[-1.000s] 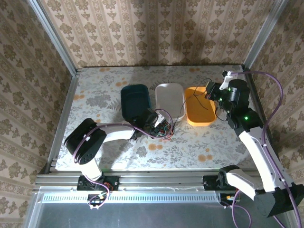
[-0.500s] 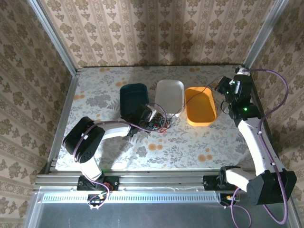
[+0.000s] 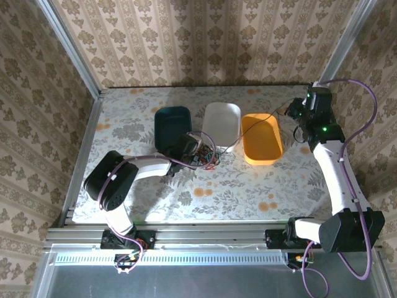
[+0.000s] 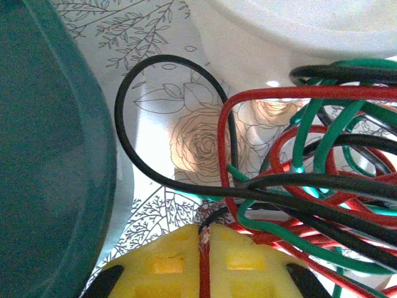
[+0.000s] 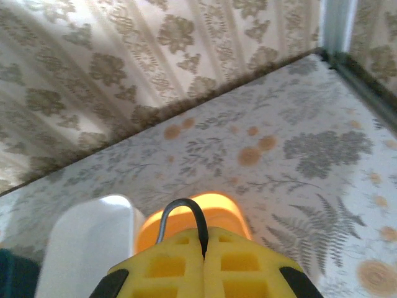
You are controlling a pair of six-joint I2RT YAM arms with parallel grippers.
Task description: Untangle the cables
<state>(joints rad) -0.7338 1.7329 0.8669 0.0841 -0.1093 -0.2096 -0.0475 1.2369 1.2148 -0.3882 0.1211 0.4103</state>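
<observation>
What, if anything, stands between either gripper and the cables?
Nothing visible does. The left gripper is shut on a red cable at the edge of the tangle, and the right gripper is shut on a black cable.

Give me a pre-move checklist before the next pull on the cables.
1. Grip of left gripper: ok, shut on a red cable at the near edge of the tangle.
2. Grip of right gripper: ok, shut on a black cable that loops above its fingertips.
3. Cables separated: not ok, red, green and black strands cross and wrap one another.
4. Tangle outside the trays: ok, on the table beside the teal tray and white tray.
5. Black strand's clearance over the orange tray: cannot tell, too thin in the top view.
</observation>
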